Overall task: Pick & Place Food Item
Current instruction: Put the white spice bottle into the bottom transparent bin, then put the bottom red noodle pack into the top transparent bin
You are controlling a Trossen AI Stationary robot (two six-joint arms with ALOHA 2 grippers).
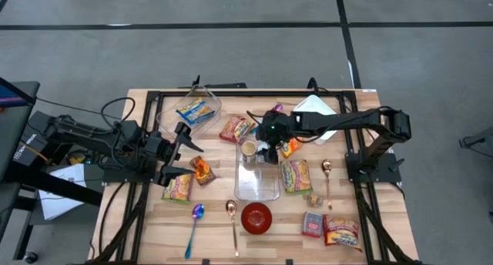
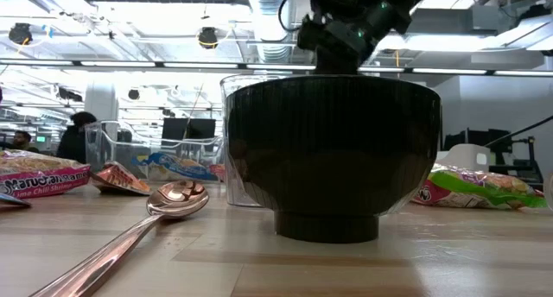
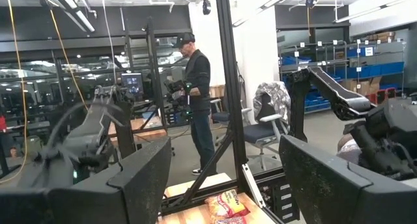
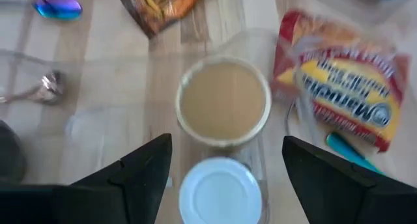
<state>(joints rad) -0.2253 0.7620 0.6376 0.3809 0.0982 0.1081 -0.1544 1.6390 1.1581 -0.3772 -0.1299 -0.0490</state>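
Note:
A clear rectangular container (image 1: 258,180) lies mid-table. In the right wrist view, a round cup with a beige top (image 4: 223,100) and a round white-lidded cup (image 4: 220,191) stand inside it. My right gripper (image 1: 266,151) hovers over the container's far end, pointing down. It is open, with its fingers wide apart on either side of the white-lidded cup (image 4: 221,178) and touching neither cup. An orange snack packet (image 1: 289,147) lies just right of it. My left gripper (image 1: 179,153) waits open and empty at the table's left, near another orange packet (image 1: 202,170).
Ramen packets (image 1: 296,175) lie around the container (image 1: 237,129) (image 1: 177,188) (image 1: 341,233). A red bowl (image 1: 256,217) and spoons (image 1: 194,219) (image 1: 232,219) (image 1: 326,176) lie near the front. A clear tub (image 1: 192,111) stands far left. A person (image 3: 199,100) stands beyond the table.

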